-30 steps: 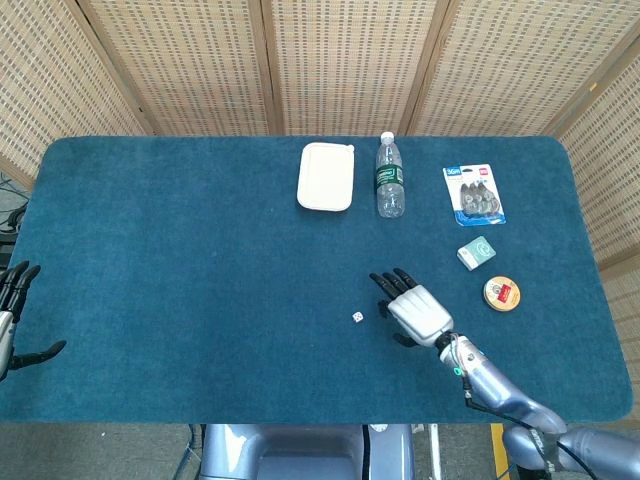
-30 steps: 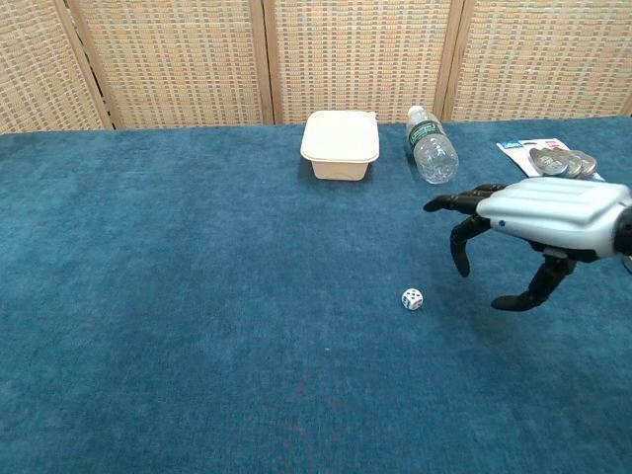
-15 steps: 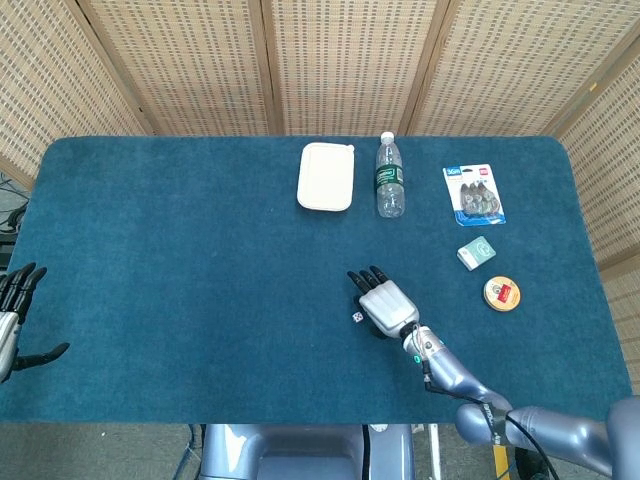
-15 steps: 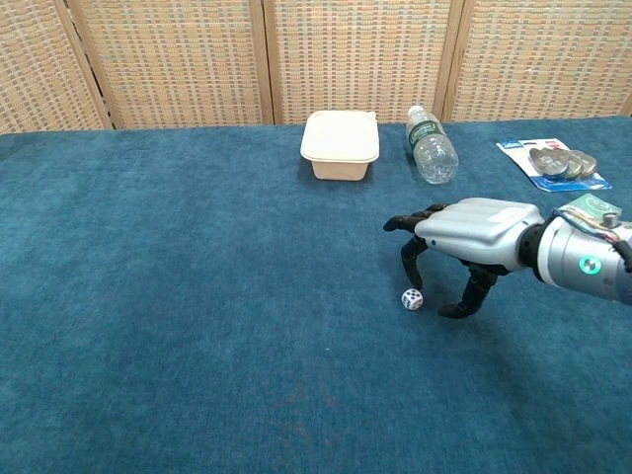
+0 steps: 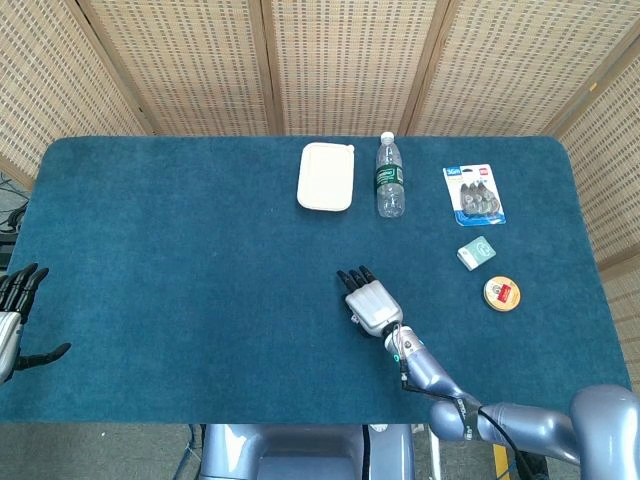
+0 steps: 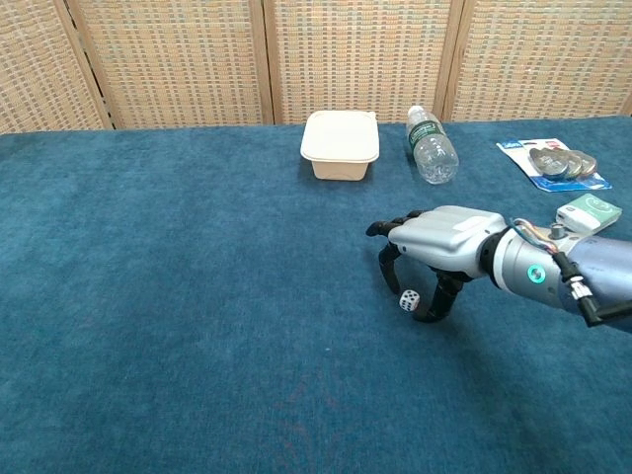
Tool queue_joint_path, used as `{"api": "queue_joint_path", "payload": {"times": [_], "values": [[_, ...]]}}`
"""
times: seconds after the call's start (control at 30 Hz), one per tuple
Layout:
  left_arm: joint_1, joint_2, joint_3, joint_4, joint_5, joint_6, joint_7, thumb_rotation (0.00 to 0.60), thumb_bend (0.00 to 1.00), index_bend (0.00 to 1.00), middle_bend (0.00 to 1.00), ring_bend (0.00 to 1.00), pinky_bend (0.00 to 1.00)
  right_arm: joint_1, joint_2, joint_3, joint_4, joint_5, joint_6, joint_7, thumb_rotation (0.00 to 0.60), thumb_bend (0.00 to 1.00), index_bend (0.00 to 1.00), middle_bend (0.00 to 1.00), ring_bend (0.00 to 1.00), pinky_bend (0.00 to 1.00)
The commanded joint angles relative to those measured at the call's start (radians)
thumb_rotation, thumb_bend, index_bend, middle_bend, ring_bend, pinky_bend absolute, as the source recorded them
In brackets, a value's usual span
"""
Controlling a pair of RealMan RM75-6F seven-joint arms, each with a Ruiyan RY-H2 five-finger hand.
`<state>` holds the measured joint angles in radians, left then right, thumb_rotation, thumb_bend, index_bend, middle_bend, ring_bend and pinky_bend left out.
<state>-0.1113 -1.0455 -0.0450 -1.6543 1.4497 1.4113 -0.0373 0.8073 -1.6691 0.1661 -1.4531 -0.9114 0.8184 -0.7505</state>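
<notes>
right hand (image 5: 368,301) palm-down on the blue table (image 5: 180,250), below the bottle (image 5: 389,177).

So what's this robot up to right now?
Its right hand hangs over a small white die on the blue table, fingers curled down on either side of it but not plainly holding it. The left hand is held open above the table's left edge. A lidded container and a lying water bottle sit farther back.

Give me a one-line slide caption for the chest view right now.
Right hand arched over the die on the blue table, fingers straddling it; box and bottle behind.
</notes>
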Motion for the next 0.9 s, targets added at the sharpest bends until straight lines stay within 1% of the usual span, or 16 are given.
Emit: {"api": "queue_joint_path", "payload": {"times": [0.03, 0.13, 0.3, 0.4, 0.73, 0.83, 0.9], "values": [[0.000, 0.000, -0.001, 0.000, -0.002, -0.001, -0.001, 0.600, 0.00, 0.00, 0.00, 0.00, 0.00, 0.006, -0.003, -0.001, 0.000, 0.009, 0.004, 0.003, 0.600, 0.34, 0.46, 0.00, 0.00, 0.00], [-0.002, 0.001, 0.000, -0.001, -0.002, -0.004, 0.001, 0.600, 0.00, 0.00, 0.00, 0.00, 0.00, 0.013, -0.006, -0.002, 0.002, 0.022, 0.006, 0.010, 0.600, 0.35, 0.49, 0.00, 0.00, 0.00], [-0.001, 0.000, -0.001, -0.001, -0.004, -0.002, 0.001, 0.600, 0.00, 0.00, 0.00, 0.00, 0.00, 0.022, -0.007, -0.012, 0.008, 0.030, 0.015, 0.008, 0.600, 0.41, 0.55, 0.00, 0.00, 0.00], [-0.002, 0.000, -0.001, -0.002, -0.004, -0.002, 0.001, 0.600, 0.00, 0.00, 0.00, 0.00, 0.00, 0.026, -0.005, -0.019, 0.001, 0.032, 0.019, 0.013, 0.600, 0.41, 0.58, 0.01, 0.00, 0.00], [-0.002, 0.002, -0.001, -0.003, -0.006, -0.001, -0.001, 0.600, 0.00, 0.00, 0.00, 0.00, 0.00, 0.036, 0.003, -0.020, -0.021, 0.013, 0.042, 0.047, 0.600, 0.41, 0.60, 0.02, 0.00, 0.00], [-0.002, 0.003, -0.001, -0.003, -0.004, -0.001, -0.004, 0.600, 0.00, 0.00, 0.00, 0.00, 0.00, 0.041, 0.016, -0.012, -0.043, 0.009, 0.054, 0.048, 0.600, 0.42, 0.60, 0.02, 0.00, 0.00], [-0.001, 0.004, -0.001, -0.003, -0.004, 0.000, -0.006, 0.600, 0.00, 0.00, 0.00, 0.00, 0.00, 0.049, 0.033, 0.002, -0.070, 0.005, 0.070, 0.043, 0.600, 0.43, 0.60, 0.03, 0.00, 0.00]]}}
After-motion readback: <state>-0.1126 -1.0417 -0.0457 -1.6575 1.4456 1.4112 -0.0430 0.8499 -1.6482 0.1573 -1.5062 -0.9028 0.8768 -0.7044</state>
